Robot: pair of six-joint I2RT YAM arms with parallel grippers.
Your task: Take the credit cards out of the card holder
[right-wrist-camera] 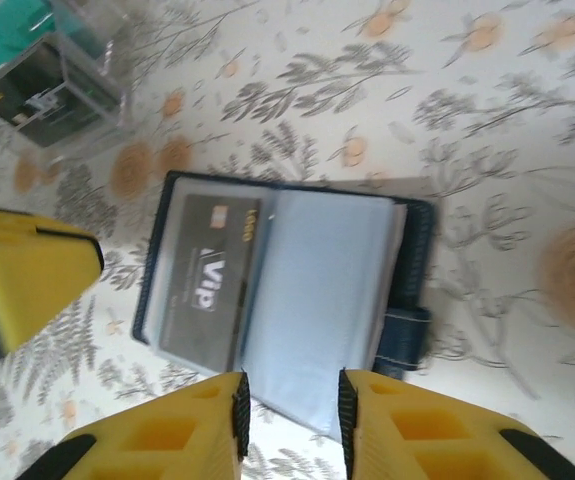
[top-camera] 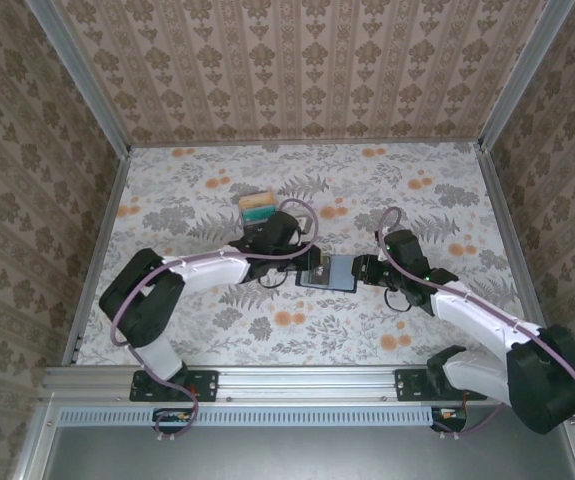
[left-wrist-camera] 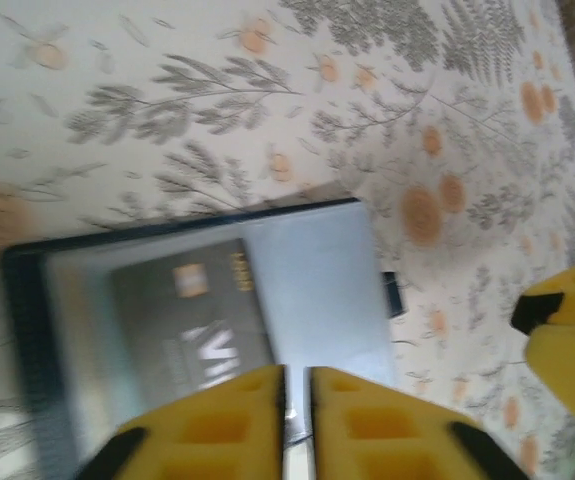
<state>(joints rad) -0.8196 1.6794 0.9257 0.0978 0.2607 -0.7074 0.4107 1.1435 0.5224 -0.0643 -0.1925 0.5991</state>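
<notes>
Between our closed left pincer (left-wrist-camera: pixel 296 380) and parted right pincer (right-wrist-camera: pixel 292 388), the card holder (right-wrist-camera: pixel 317 280) is lying open on free table (top-camera: pixel 217 190); arms (top-camera: pixel 207 268) are bending inward.

Card holder (right-wrist-camera: pixel 317 290): navy cover, pale blue-grey pockets. Credit card (right-wrist-camera: pixel 202 280): dark grey, gold chip, white lettering. Table (top-camera: pixel 207 180): white, grey fern leaves, orange blossoms. Walls (top-camera: pixel 297 70): tan damask stripes. Right gripper (right-wrist-camera: pixel 289 400) fingers: yellow.

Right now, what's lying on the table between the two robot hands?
The open card holder, a dark card tucked inside, lies between the left hand and the right hand. The top view shows it.
</notes>
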